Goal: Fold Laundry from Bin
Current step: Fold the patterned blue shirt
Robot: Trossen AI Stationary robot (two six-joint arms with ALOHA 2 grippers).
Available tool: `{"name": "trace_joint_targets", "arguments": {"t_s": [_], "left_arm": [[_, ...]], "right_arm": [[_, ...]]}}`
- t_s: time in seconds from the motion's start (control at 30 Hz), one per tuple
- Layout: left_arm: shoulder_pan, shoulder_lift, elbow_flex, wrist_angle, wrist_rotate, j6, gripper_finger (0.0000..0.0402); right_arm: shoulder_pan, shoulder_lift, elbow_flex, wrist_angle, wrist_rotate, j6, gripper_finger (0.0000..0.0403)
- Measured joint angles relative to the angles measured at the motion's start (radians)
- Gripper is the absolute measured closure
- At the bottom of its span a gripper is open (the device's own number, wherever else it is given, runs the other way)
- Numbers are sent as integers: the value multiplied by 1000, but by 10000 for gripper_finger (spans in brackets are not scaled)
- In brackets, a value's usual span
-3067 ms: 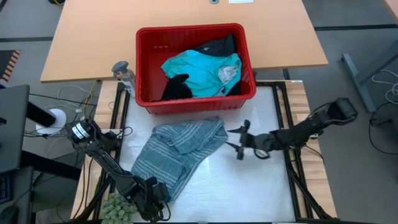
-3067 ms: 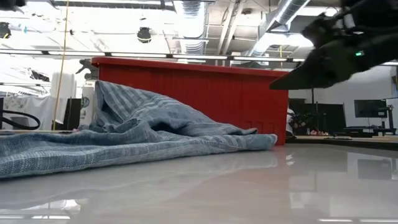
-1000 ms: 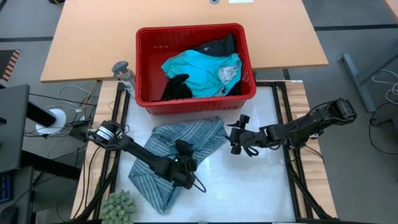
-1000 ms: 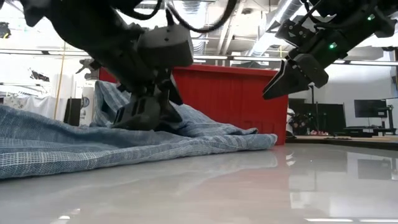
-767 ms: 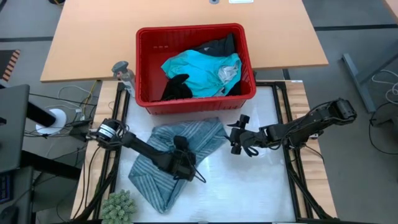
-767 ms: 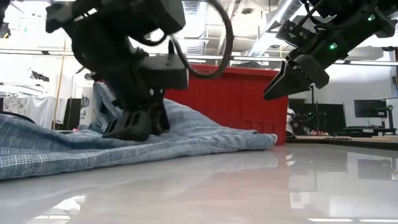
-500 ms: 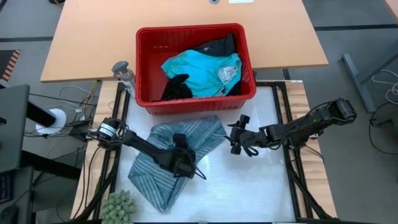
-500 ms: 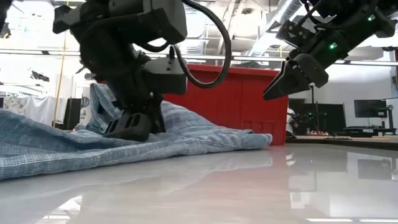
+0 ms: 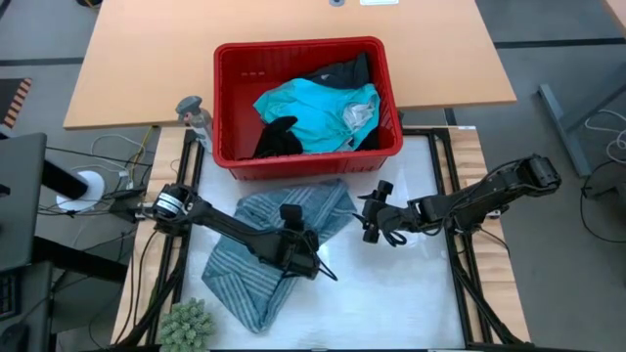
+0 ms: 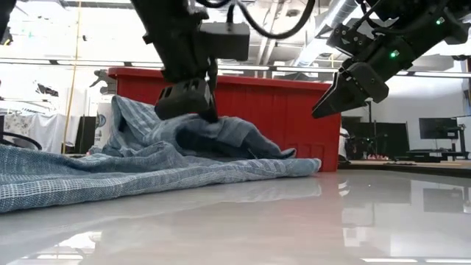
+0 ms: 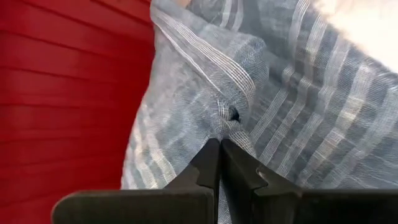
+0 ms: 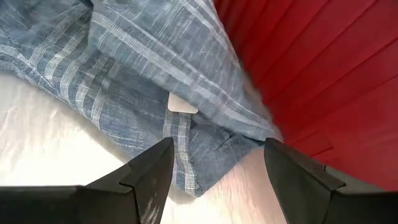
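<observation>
The left pincer [image 9: 297, 246], clamped on the striped shirt [image 9: 256, 256], has lifted a fold off the desk [image 9: 391, 293] since half a second ago. The right pincer [image 9: 372, 223] waits apart beside the bin [image 9: 303, 156]; spreading looks underway.

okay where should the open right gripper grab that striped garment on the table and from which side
Likely the free corner of the striped garment by the red bin: it lies flat and loose on the table. The right gripper hovers open beside it, so come down from above, astride the edge.

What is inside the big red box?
Inside the red bin lie a bright turquoise garment and black garments. They cover the bottom, so anything underneath them stays hidden.
</observation>
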Motion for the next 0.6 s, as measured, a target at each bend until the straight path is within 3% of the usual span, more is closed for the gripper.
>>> {"name": "trace_joint_targets", "arguments": {"t_s": [0.13, 0.27, 0.5, 0.6], "left_arm": [[-1, 0, 2, -6, 8, -33, 401], [0, 0, 2, -3, 110, 4, 380], [-2, 0, 2, -2, 328, 58, 282], [-2, 0, 1, -2, 340, 19, 232]], "right_arm": [[0, 0, 0, -16, 0, 0, 127], [0, 0, 0, -30, 1, 0, 127], [0, 0, 0, -31, 1, 0, 127], [0, 0, 0, -30, 1, 0, 127]]}}
